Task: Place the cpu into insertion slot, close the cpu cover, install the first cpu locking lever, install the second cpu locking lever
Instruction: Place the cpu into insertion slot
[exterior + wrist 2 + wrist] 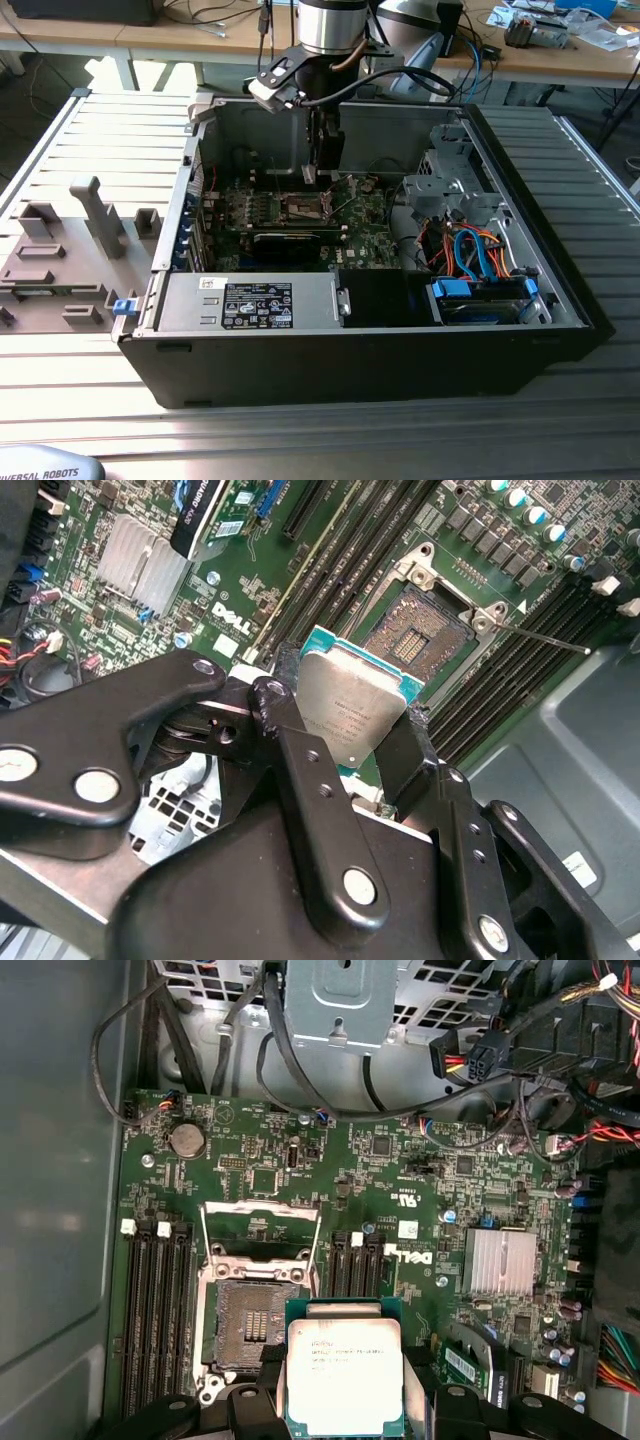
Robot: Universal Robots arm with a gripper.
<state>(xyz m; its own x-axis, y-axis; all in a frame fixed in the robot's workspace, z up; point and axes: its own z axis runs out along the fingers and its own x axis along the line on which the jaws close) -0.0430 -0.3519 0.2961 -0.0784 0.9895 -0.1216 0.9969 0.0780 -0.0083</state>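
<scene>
Silver-grey flat cpu (345, 1375) sits between the two black metal fingers (300, 770) of the gripper (345, 1402). The fingers pinch it on two opposite edges. Its shiny metal top faces the cameras in both wrist views, and a thin green rim shows around that top. It is slightly oblong, so one pair of sides is a little longer than the other. In the first wrist view its edges run the same way as the edges of the small square insertion slot (250, 1325).

The cpu hangs above the green circuit board (400, 1170), near the slot but not in it. The slot's dark middle is bare. The thin silvery cpu cover (262, 1228) stands lifted at one side of the slot. In the exterior view the gripper (312, 178) reaches down into the big open black computer case (400, 370).
</scene>
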